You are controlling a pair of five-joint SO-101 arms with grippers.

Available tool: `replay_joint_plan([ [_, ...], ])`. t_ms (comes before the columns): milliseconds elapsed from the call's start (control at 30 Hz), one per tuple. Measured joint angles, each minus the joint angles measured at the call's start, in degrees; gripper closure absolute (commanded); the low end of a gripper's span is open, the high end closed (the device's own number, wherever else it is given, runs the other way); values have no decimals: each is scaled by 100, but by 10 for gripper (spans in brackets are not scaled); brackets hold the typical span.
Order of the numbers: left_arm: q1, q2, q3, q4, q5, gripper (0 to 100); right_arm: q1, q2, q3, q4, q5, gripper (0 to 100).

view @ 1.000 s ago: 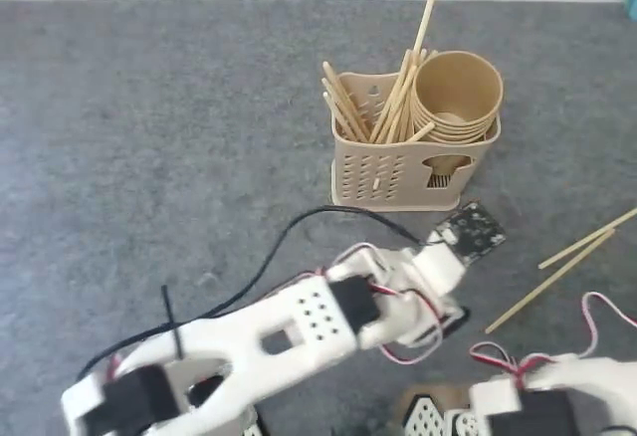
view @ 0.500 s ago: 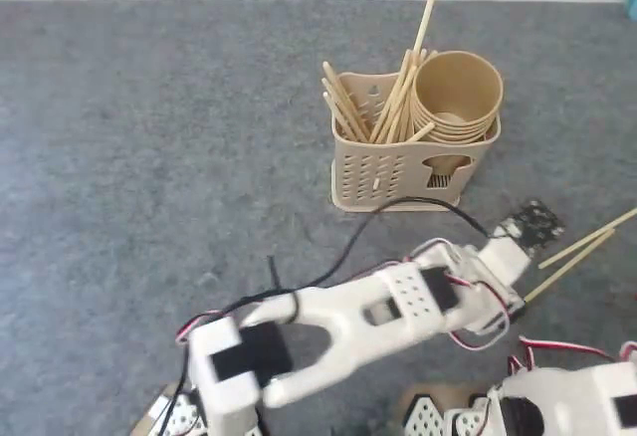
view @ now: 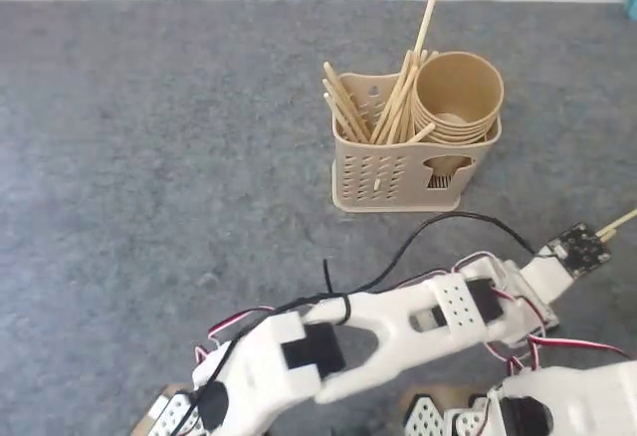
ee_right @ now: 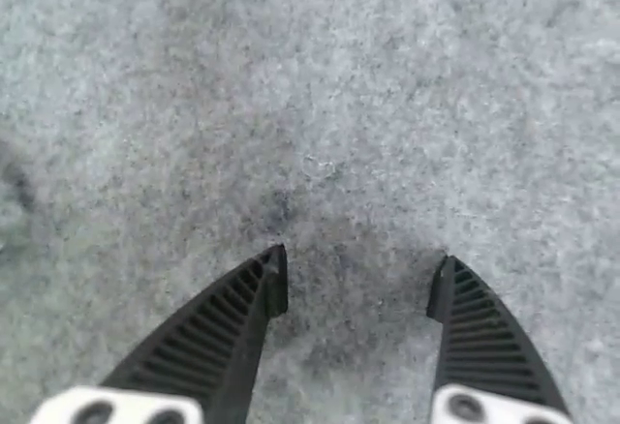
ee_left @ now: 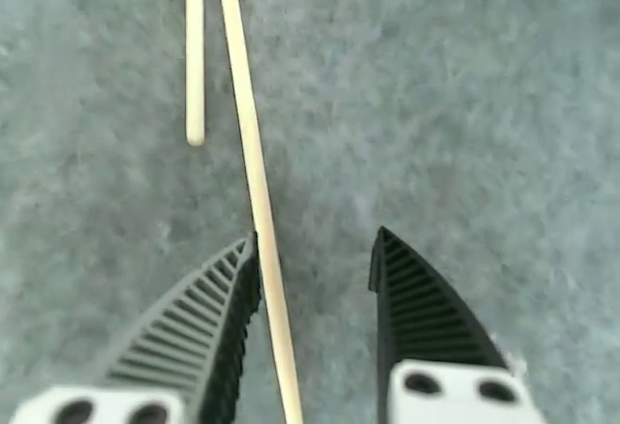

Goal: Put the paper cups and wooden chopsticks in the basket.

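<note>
Left gripper (ee_left: pixel 315 269) part open low over the table (view: pixel 149 157), right of the basket (view: pixel 398 172). Long chopstick (ee_left: pixel 254 201) runs lengthwise between its jaws, close to one finger. Second chopstick (ee_left: pixel 195 46) lies parallel just beside, ending short of the fingertips. Right gripper (ee_right: pixel 358 284) open too.

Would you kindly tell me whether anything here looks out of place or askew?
Yes: outside the basket, loose on the grey mat, lie a longer chopstick and a shorter chopstick beside it. The longer one runs between the fingers of the open left hand, close against one of them.
</note>
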Motion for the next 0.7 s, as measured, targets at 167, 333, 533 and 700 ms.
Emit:
replay_joint_plan([
  [167, -18, 510, -853, 545, -62, 907, 0, 0, -26, 114, 0, 768],
  [333, -26, 1090, -1723, 897, -44, 981, 9, -369, -105, 747, 18, 768],
  [533, -26, 1969, -3191, 1776, -62, 981, 9, -1415, -105, 1618, 18, 768],
  [700, -35, 2822, -4818, 2796, -44, 980, 9, -2207, -105, 2198, 18, 768],
])
